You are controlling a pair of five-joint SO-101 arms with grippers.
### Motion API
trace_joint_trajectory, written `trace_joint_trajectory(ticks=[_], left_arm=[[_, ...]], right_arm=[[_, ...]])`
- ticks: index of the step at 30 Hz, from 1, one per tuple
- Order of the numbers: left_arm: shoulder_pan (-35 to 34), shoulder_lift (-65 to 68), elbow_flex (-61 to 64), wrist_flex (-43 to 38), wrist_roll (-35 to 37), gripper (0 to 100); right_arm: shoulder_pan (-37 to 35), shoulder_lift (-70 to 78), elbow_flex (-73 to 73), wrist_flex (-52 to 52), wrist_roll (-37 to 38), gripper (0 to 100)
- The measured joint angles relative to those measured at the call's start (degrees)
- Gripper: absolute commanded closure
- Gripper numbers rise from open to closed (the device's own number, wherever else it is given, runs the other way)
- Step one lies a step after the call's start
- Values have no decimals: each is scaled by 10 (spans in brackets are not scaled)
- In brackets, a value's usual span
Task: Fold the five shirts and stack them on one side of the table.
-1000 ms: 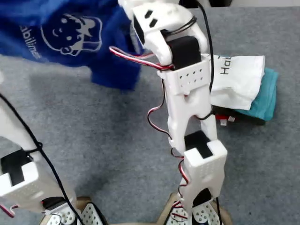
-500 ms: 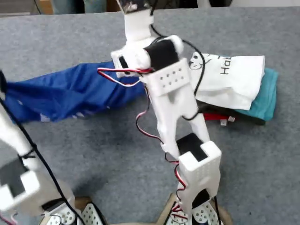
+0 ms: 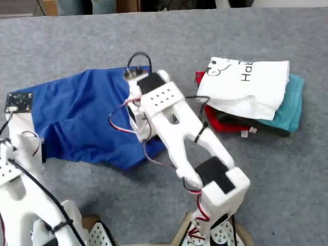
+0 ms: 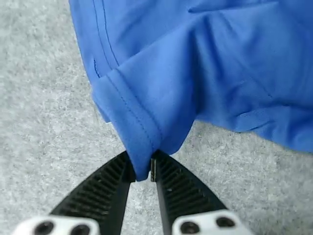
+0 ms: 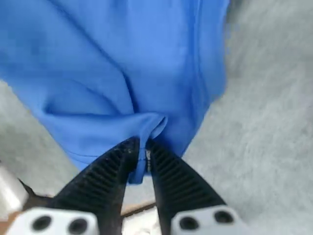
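Blue shirt (image 3: 77, 115) lay rumpled on the grey table (image 3: 287, 174), left of centre in the high view. Left gripper (image 4: 142, 169) was clamped on a hemmed fold at the shirt's edge. Right gripper (image 5: 142, 149) pinched another bunched edge of the shirt. Stack sat on the table's right side: white shirt (image 3: 246, 87) on top, teal shirt and a dark layer (image 3: 274, 131) under it, red shirt lowest. Stack lay apart from the blue shirt, with the right arm between them.

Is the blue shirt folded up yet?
Not yet: the blue fabric shirt lies rumpled and spread on the grey table, left gripper and right gripper pinching its edges.
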Motion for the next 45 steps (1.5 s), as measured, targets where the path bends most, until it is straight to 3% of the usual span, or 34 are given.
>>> trace_joint_trajectory(ticks=[6,9,12,18,22,27,33,39,45], left_arm=[[0,-16,10,0,0,971],[0,-21,8,12,0,971],[0,-21,0,49,-13,971],[0,-21,-6,82,-14,971],[0,-21,-6,75,-12,971],[0,-21,-6,58,-12,971],[0,-21,-6,56,-12,971],[0,-21,-6,56,-12,971],[0,-21,-6,56,-12,971]], right_arm=[[0,-87,133,2,3,651],[0,-149,184,3,2,587],[0,-201,221,9,2,616],[23,-222,225,-62,-24,790],[21,-147,224,-185,-31,736],[12,4,165,-244,-31,718],[40,135,40,-233,-3,990],[64,164,-100,-213,25,985],[103,234,-205,-270,27,983]])
